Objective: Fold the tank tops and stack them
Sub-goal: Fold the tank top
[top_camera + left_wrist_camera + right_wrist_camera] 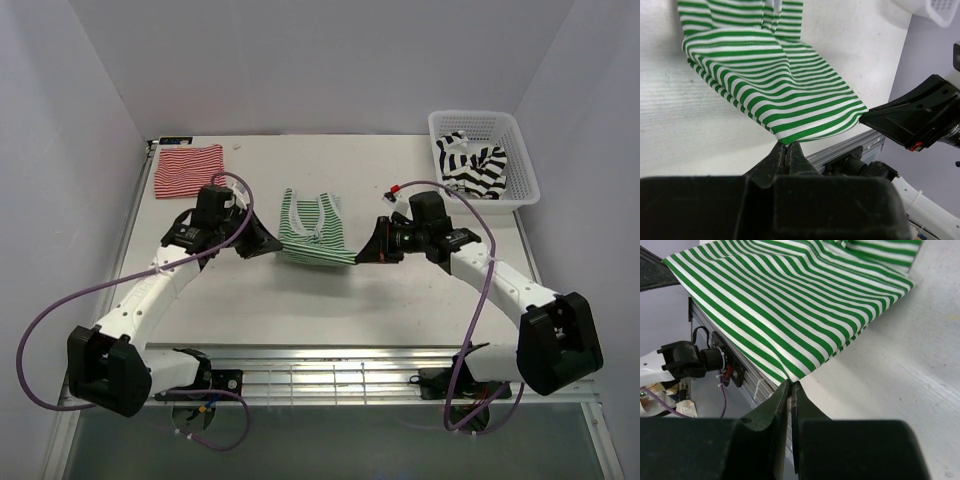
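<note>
The green-and-white tank top [317,234] hangs stretched between my two grippers at the table's middle, its near hem lifted, its straps still on the table. My left gripper [274,243] is shut on the hem's left corner [785,137]. My right gripper [362,252] is shut on the hem's right corner [791,377]. The cloth [790,305] is taut between them. A folded red-and-white tank top [188,170] lies flat at the far left. The black-and-white tank top [472,163] lies crumpled in the basket.
A white lattice basket [520,170] stands at the far right corner. The table's near edge is a metal rail [330,380] by the arm bases. White walls close in the table on three sides.
</note>
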Robot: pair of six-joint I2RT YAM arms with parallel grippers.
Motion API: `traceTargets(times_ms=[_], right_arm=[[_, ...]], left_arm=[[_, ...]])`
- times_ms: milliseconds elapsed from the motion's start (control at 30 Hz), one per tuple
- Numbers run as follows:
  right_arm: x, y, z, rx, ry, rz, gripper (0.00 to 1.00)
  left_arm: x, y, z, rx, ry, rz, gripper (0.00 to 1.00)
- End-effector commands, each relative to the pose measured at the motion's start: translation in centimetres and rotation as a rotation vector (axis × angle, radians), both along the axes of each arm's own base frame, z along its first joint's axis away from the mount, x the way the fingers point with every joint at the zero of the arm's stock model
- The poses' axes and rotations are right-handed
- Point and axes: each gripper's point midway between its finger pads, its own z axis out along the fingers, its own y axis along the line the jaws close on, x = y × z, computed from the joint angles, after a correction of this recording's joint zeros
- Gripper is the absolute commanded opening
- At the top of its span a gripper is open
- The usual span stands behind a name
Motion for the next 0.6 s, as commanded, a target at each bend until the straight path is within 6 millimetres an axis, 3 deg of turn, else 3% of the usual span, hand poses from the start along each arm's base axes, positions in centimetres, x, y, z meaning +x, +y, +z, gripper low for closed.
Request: traceTargets(times_ms=[0,133,167,333,500,533,567], right_arm=[[1.3,-0.5,1.3,-0.003,0.015,-0.015,0.08],[4.1,-0.3,3.6,0.035,-0.035,-0.016,0.08],[4.4,-0.1,3.4,0.042,-0.022,-0.003,0.08],[6.5,0.7,4.2,0.087,-0.015,0.037,0.08],[9.6,1.1,4.0,0.120,-0.008,0.029,0.08],[10.0,1.1,4.0,0.125,-0.010,0.027,0.08],[10.5,1.2,3.6,0.139,0.005,0.029,0.08]], left_arm=[[2.7,1.2,3.0,0.042,-0.097,0.089,0.00],[5.2,0.7,3.2,0.045,-0.122,0.095,0.00],[6.0,0.5,2.7,0.050,-0.111,0.093,0.00],[10.2,1.4,3.9,0.042,-0.164,0.148,0.00],[13.7,1.9,3.4,0.012,-0.176,0.159,0.00],[14.4,1.8,2.4,0.017,-0.157,0.157,0.00],[15.2,1.9,2.9,0.018,-0.173,0.158,0.00]])
